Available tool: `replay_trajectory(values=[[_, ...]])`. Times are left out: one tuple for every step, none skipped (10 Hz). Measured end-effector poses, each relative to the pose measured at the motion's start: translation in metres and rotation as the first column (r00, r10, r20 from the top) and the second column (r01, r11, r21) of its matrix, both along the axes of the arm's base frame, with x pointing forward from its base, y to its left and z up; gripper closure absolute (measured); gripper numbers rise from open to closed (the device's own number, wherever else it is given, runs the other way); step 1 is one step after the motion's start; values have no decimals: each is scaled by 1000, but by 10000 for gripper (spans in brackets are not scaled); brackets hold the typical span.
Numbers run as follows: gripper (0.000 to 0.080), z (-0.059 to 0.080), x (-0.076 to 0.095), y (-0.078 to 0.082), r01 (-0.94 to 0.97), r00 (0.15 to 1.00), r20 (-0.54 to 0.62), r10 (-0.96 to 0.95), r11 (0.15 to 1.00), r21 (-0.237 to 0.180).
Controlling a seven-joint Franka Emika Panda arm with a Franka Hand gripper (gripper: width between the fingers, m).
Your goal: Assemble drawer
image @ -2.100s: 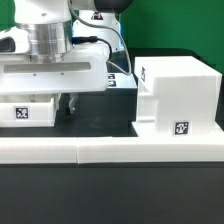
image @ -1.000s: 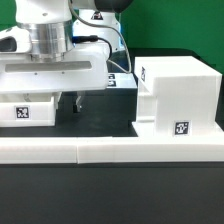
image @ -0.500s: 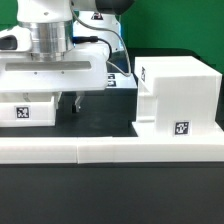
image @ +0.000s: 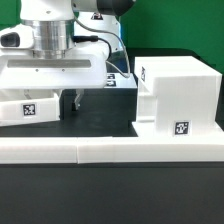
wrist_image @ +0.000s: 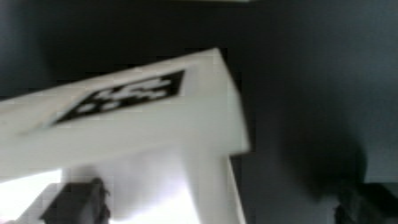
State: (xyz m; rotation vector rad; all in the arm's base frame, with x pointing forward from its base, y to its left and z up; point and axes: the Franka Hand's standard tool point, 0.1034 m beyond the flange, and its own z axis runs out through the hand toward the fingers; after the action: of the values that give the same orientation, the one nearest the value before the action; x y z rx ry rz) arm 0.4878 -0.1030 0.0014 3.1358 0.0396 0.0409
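You have the end effector [image: 70, 101] low over the desk [image: 100, 125] at the exterior view's left, one dark finger [image: 72, 102] showing just beside a tilted tagged drawer tray [image: 28, 109]; it is open, not pinching that tray. The drawer housing [image: 177, 97] stands on the exterior view's right, behind the long white bar [image: 110, 150]. In the wrist view, the tray [wrist_image: 143, 120] fills the lower left of the frame close up, blurred.

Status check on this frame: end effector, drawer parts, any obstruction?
End effector down on small tray, gripper open. Tray tilted beside housing. White bar lies across the front.
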Motion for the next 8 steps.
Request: replay_trajectory(values=[[150, 0, 0, 0, 0, 1000, 0, 0, 1000, 0], [150, 1, 2, 1, -9, 1000, -2, 9, 1000, 1], [150, 4, 8, 1, -23, 1000, -1, 23, 1000, 6], [150, 8, 16, 0, -71, 997, -10, 71, 997, 17], [150, 13, 21, 0, -103, 994, -21, 104, 994, 32], [150, 18, 21, -2, -107, 994, -26, 108, 993, 41], [150, 20, 18, -4, -108, 994, -27, 109, 993, 42], [150, 19, 12, -4, -102, 994, -34, 104, 994, 43]])
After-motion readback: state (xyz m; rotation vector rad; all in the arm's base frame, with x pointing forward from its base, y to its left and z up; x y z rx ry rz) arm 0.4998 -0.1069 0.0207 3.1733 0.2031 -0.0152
